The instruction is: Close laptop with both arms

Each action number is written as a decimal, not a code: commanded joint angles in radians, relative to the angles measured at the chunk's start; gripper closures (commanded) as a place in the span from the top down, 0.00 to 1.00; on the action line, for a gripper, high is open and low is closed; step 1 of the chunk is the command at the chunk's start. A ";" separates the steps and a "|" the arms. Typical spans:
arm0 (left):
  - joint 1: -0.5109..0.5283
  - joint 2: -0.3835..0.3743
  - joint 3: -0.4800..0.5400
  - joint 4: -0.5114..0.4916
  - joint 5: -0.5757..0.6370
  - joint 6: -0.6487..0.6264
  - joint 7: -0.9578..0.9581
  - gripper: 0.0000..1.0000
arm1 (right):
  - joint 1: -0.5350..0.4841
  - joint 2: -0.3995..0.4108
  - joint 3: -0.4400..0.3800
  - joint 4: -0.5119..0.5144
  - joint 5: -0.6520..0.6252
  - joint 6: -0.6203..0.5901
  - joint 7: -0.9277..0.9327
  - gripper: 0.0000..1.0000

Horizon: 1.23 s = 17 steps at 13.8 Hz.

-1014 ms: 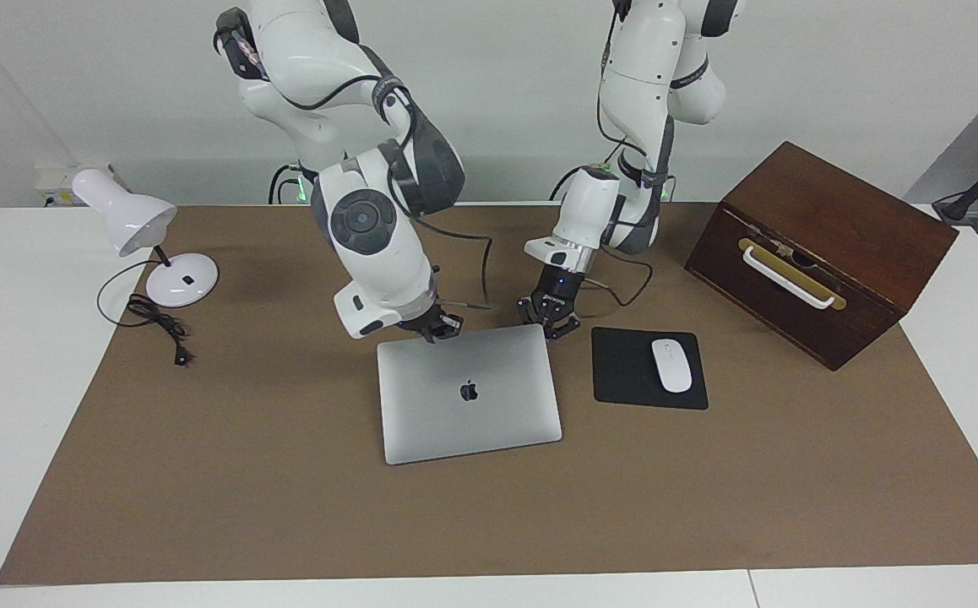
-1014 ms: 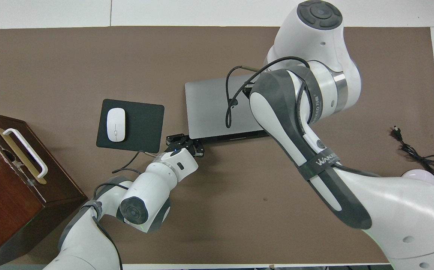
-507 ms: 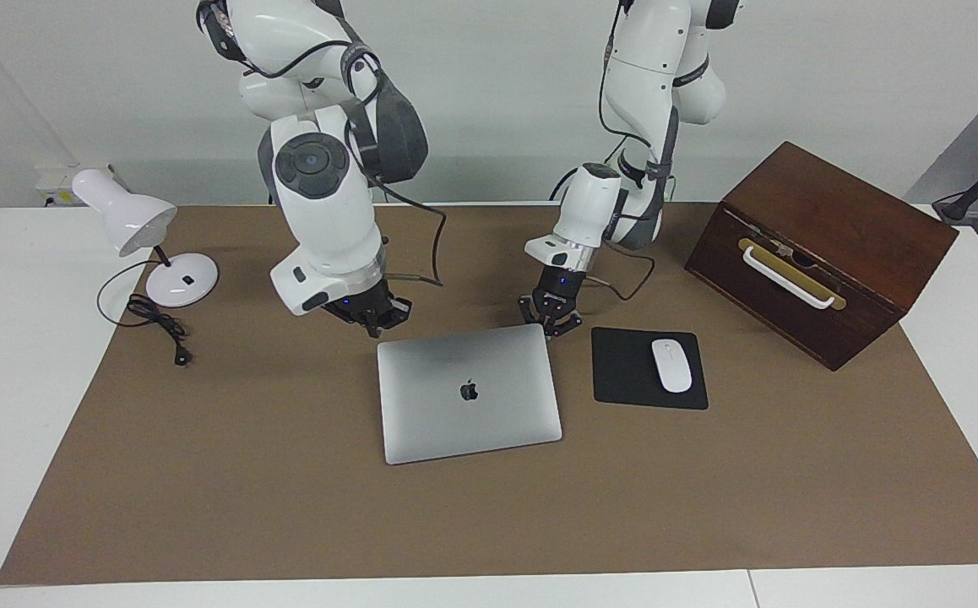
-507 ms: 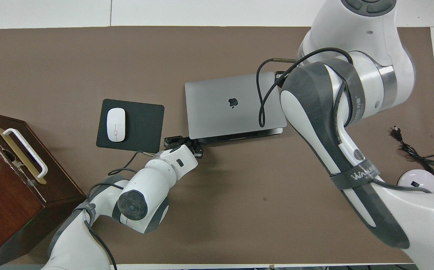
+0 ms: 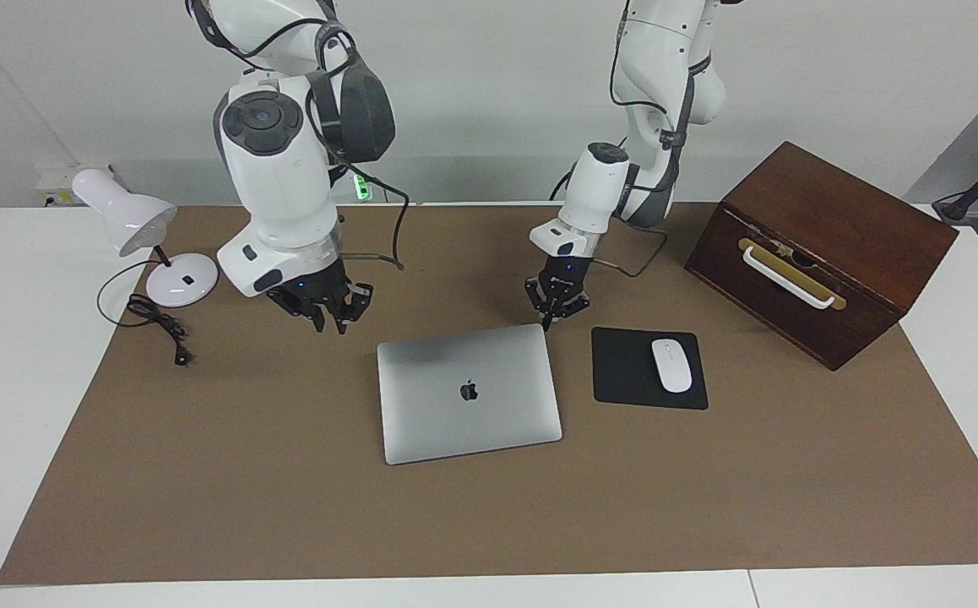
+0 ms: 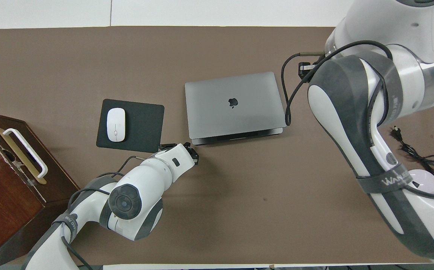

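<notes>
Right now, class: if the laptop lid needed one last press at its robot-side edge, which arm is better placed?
Left, probably. The left gripper hangs by the laptop corner beside the mouse pad, while the right gripper is over bare mat toward the lamp.

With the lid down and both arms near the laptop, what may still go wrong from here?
1. The left gripper is low beside the laptop corner nearest the mouse pad; a low move back might scrape the lid.
2. A loose cable from the right arm loops high, clear of the laptop, but might catch on it if the arm comes down.
3. The right gripper is over bare mat, toward the lamp; a wide swing might reach it.
</notes>
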 commanded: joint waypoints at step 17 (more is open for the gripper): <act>0.561 -0.332 0.010 0.445 0.067 -1.149 0.301 0.23 | -0.304 -0.144 0.015 0.039 0.040 -0.193 -0.284 1.00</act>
